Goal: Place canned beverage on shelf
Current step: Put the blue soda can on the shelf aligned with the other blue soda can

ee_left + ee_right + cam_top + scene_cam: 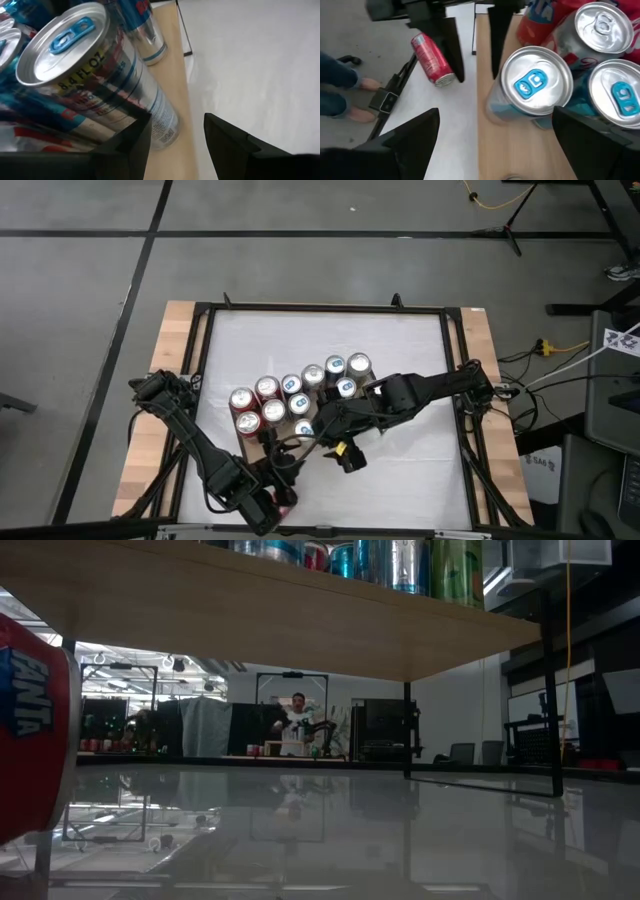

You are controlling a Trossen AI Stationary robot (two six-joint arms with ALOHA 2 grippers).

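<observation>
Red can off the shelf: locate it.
In the right wrist view, the red aluminium can rests on the white tabletop, just beside the light-brown wooden shelf.

The light-brown wooden shelf [520, 150] carries upright cans [290, 394] near its front edge, while a red can [432, 60] lies on the white tabletop [410, 470].

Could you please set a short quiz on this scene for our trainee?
1. True or false: the red can lies on its side on the white tabletop.
2. Where do the upright cans stand? A) on the wooden shelf B) on the floor C) in a box
3. Fill in: the right gripper, above the shelf, has its jaws ___.
Key: 1 true; 2 A; 3 open.
</observation>
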